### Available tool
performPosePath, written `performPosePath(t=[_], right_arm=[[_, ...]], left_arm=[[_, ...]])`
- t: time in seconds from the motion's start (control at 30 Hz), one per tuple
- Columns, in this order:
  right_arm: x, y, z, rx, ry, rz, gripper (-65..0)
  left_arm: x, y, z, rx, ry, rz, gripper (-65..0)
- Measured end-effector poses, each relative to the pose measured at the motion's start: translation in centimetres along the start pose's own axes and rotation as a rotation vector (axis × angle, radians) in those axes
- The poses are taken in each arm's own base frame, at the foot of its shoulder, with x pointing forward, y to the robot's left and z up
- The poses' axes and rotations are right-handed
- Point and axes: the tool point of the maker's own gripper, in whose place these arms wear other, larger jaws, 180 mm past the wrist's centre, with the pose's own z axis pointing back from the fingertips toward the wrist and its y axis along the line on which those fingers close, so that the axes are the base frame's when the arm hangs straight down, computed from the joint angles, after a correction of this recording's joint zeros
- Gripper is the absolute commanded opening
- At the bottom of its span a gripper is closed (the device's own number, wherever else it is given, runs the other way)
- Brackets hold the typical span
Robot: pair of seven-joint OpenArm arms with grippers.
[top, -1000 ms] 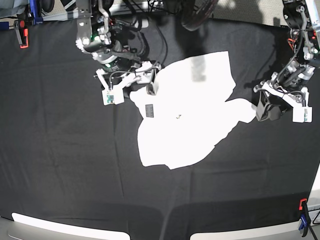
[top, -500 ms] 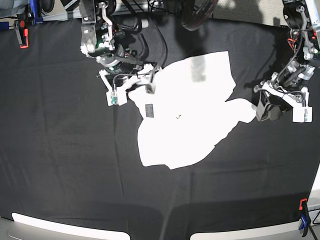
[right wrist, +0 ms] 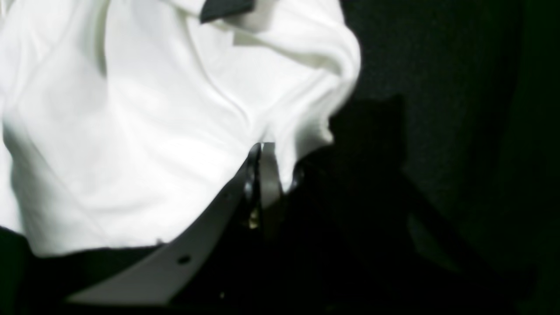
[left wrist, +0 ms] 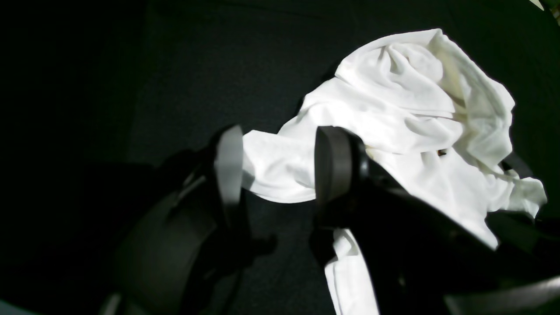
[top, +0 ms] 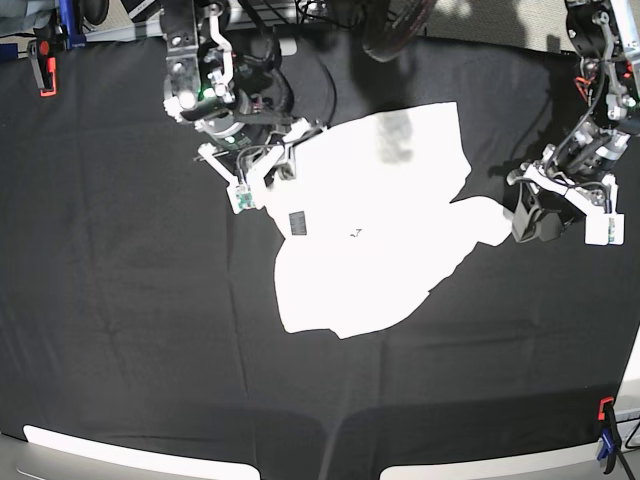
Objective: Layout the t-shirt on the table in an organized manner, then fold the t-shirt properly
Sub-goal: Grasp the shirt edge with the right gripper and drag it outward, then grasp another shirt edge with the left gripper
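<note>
Near the middle of the table (top: 120, 330), slightly toward its far edge, the t-shirt (top: 370, 230) lay crumpled plain side up, small grey label (top: 297, 222) showing near its edge by the right gripper. Right gripper (right wrist: 267, 157) sat at that edge of the shirt, jaws pressed nearly together on a bunched fold of white cloth, probably gripped to drag that side outward and flatten it. Left gripper (left wrist: 280, 164) was at the opposite edge of the shirt, by the jutting sleeve-like flap, jaws well apart with the flap's tip lying on the table well below the fingers (left wrist: 228, 162), not pinched, likely lined up to close on it. Shirt was not spread yet, layout step looked early, folding not begun, print side not visible
</note>
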Motion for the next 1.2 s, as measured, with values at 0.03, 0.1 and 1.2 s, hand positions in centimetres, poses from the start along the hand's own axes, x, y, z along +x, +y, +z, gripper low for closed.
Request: performPosePath(t=[0.03,0.1,1.2], right_arm=[[-0.3,-0.9,0.2,-0.021,0.011,0.034,-65.0],[-0.7,-2.7,0.7,-0.056,0.031,0.087,-65.0],[-2.0,-19.8,8.9,-0.402,0.015,-0.174,-65.0]], left_arm=[[0.0,0.0,0.0,0.0,0.0,0.0,-40.1],[0.0,0.0,0.0,0.0,0.0,0.0,-40.1],[-13.6,-14.2,-0.9,-0.34,0.508,-0.261,-39.4]])
